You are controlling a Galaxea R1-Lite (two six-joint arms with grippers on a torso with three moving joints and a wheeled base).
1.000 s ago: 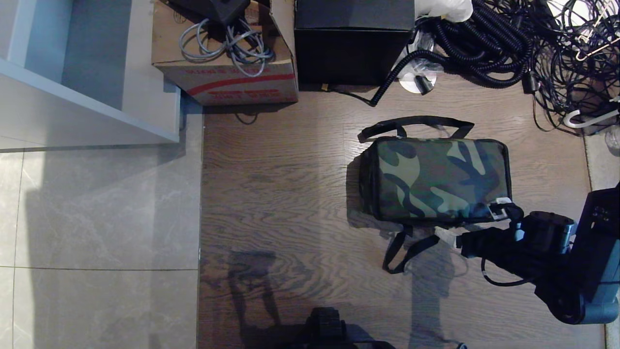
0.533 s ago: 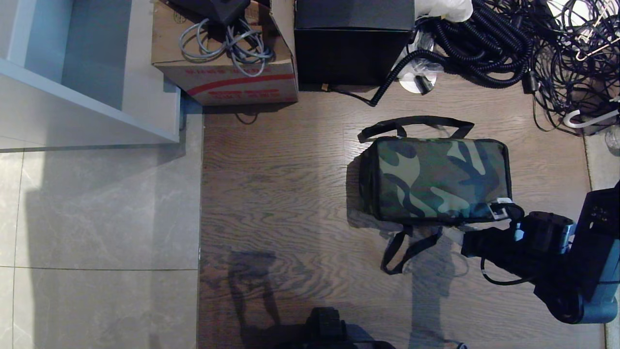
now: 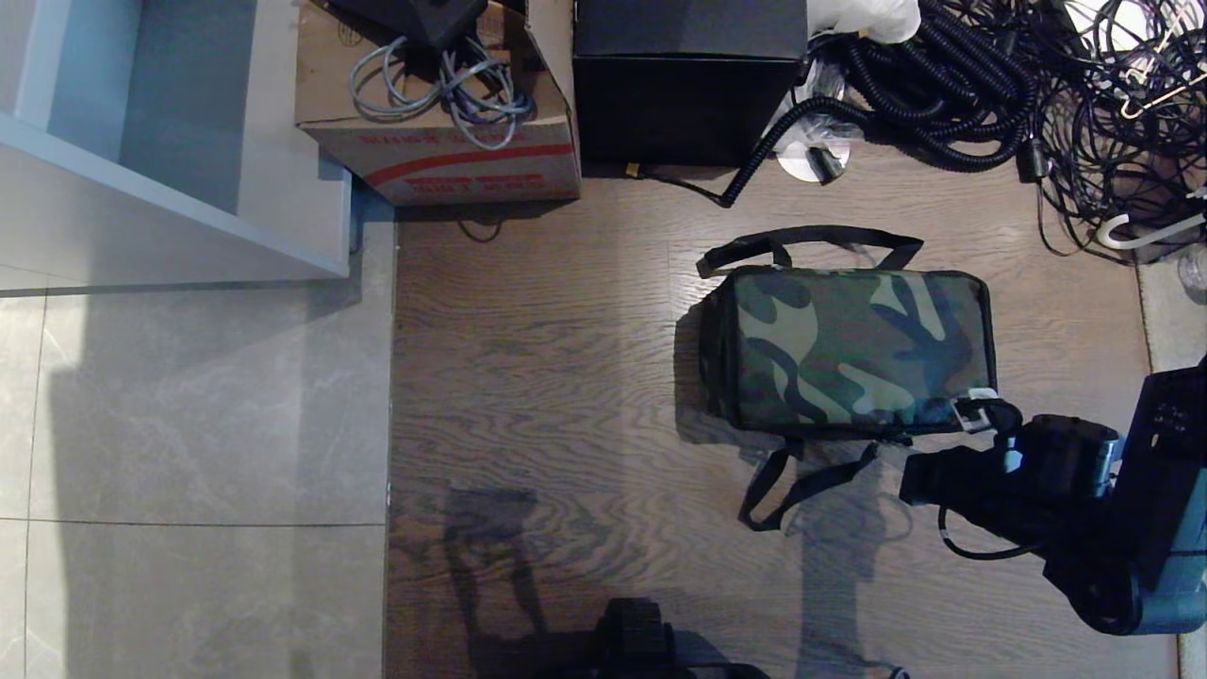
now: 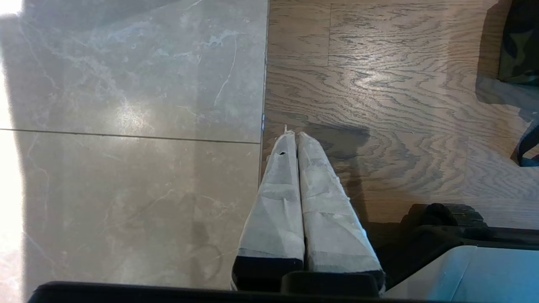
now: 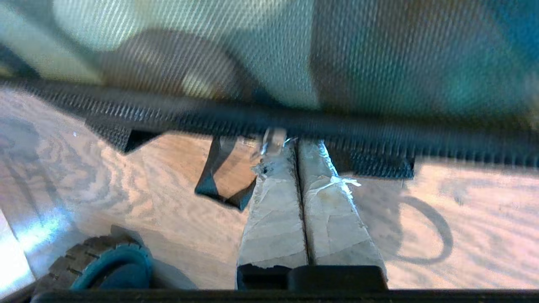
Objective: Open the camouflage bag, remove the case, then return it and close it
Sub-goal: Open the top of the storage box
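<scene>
The right arm is extended in from the right side of the head view, its black wrist held low and pointing steeply down. The right end effector (image 5: 297, 145) is seen with its two tape-wrapped fingers (image 5: 273, 202) pressed together. The left end effector (image 4: 296, 136) is held pointing downward, its wrapped fingers likewise pressed together with nothing gripped between them.

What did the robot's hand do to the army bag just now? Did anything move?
The right gripper closed at the near right corner of the bag, by the zipper pull; whether the pull is pinched is hard to see. The loose strap on the floor in front of the bag shifted a little. The bag itself, the carton, the black box and the left gripper stayed put.
</scene>
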